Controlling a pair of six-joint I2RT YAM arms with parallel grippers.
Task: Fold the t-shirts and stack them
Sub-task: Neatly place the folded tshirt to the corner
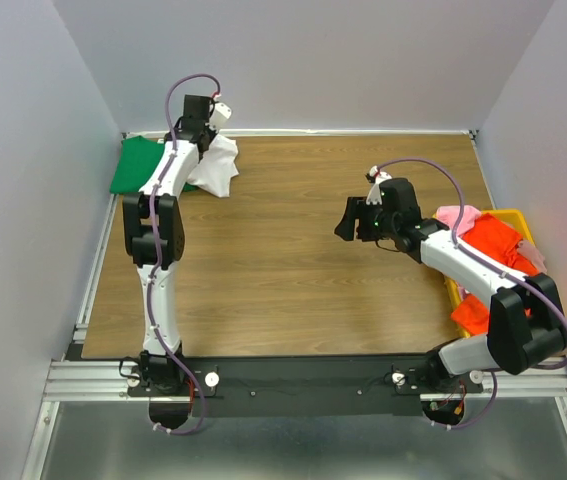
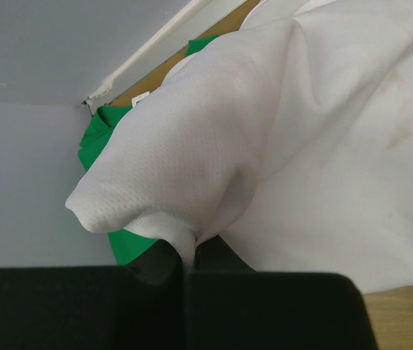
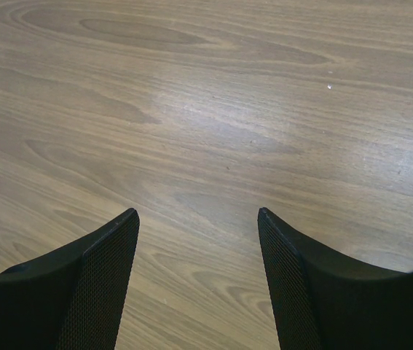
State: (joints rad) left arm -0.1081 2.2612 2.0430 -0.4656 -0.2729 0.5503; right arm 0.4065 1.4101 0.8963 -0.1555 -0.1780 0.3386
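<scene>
My left gripper (image 2: 188, 257) pinches the white t-shirt (image 2: 315, 146) near the table's (image 1: 283, 270) far-left corner — my right gripper (image 3: 199, 244) hangs open, empty.

White arm links (image 1: 159, 290), black joint housings (image 1: 153, 228), lilac cables (image 1: 170, 105), black mesh-textured jaws
</scene>
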